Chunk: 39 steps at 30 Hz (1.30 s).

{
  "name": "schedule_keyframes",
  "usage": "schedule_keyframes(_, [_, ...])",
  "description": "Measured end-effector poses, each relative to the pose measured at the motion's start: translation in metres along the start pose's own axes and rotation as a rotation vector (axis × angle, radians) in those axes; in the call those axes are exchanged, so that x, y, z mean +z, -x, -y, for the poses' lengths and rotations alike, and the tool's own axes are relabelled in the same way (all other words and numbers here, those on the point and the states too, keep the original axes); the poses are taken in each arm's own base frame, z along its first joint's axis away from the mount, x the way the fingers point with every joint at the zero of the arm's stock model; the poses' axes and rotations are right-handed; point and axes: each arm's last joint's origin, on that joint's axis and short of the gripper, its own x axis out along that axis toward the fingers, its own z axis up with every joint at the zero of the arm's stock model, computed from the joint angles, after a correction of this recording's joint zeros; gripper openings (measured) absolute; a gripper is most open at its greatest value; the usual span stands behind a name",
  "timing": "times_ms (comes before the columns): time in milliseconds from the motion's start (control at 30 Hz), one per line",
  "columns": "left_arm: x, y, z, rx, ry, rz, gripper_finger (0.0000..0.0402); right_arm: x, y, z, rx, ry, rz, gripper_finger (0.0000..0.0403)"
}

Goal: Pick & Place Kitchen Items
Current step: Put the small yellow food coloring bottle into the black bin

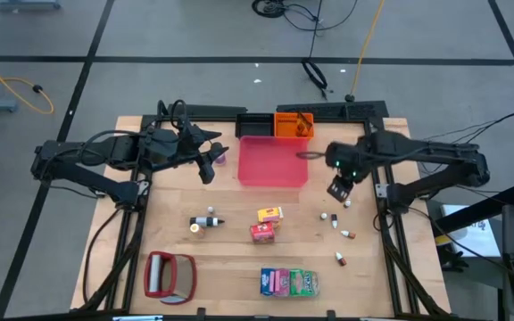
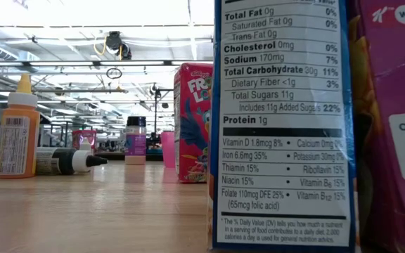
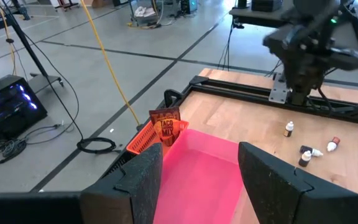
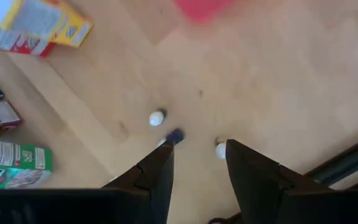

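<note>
Lying scattered, tiny white-and-brown bottles (image 1: 334, 219) dot bare wood beside upright cartons (image 1: 269, 214)

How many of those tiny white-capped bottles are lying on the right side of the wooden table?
5 visible from above: one tiny white-capped bottle beside another, a third nearer the front, a fourth nearest the table's front, a fifth farthest back. More may hide under the right arm.

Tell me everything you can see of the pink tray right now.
The pink tray is a square, shallow, translucent pink plastic bin lying flat on the table's far middle. It looks empty. An orange basket holding a taco mix packet sits against its far right corner. The left gripper hovers open at its left edge; the right gripper hangs beyond its right side. Neither touches it.
</note>
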Motion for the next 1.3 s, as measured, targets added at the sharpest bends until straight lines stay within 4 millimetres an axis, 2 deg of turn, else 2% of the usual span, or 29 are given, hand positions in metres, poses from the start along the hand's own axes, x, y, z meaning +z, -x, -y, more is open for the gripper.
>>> schedule_keyframes(333, [-0.001,0.000,0.000,0.000,-0.003,-0.005,0.0212,-0.033,-0.047,-0.014,-0.105,-0.077,-0.149,0.0141])
schedule_keyframes(700, [-0.001,0.000,0.000,0.000,-0.003,-0.005,0.0212,-0.052,-0.096,0.000,-0.217,-0.184,-0.223,0.0141])
schedule_keyframes(900, [0.000,0.000,0.000,0.000,-0.003,-0.004,0.0212,-0.056,-0.110,0.004,-0.225,-0.185,-0.225,0.0141])
schedule_keyframes(1300, [0.000,0.000,0.000,0.000,-0.003,-0.004,0.0212,-0.053,-0.123,0.010,-0.274,-0.182,-0.117,0.0141])
